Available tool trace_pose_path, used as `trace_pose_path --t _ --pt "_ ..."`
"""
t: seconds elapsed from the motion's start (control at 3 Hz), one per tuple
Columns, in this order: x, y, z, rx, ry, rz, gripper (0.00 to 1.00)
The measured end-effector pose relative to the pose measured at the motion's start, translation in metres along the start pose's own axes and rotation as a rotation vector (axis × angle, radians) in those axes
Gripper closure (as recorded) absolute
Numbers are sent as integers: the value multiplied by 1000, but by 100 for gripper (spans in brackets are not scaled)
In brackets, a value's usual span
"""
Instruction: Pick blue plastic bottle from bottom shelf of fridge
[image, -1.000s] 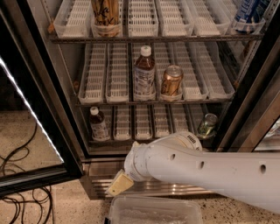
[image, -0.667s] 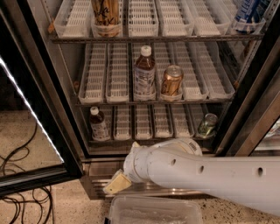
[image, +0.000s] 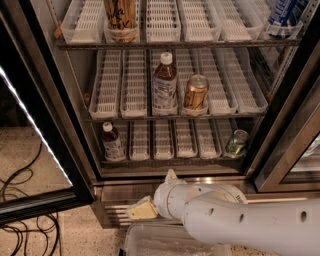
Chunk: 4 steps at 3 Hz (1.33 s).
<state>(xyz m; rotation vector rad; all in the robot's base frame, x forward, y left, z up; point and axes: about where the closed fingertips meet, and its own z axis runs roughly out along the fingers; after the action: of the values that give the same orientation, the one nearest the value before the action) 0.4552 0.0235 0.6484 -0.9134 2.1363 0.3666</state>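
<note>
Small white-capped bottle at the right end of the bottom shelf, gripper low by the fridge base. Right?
No: camera view shows the blue plastic bottle at the bottom shelf's left end; the gripper is low by the fridge base.

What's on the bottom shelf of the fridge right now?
The blue plastic bottle at left, a greenish can at right, white trays between. The rack above hides the bottom shelf's rear. The gripper sits below, by the base grille.
</note>
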Motion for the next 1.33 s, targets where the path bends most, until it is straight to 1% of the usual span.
trace_pose_path --t 0.33,0.67,1.0,1.33 --pt "-12 -8 0 36 -62 61 0" --pt "-12 -8 0 36 -62 61 0" --pt "-20 -9 8 35 -92 57 0" --pt "-45 -15 20 58 -191 33 0"
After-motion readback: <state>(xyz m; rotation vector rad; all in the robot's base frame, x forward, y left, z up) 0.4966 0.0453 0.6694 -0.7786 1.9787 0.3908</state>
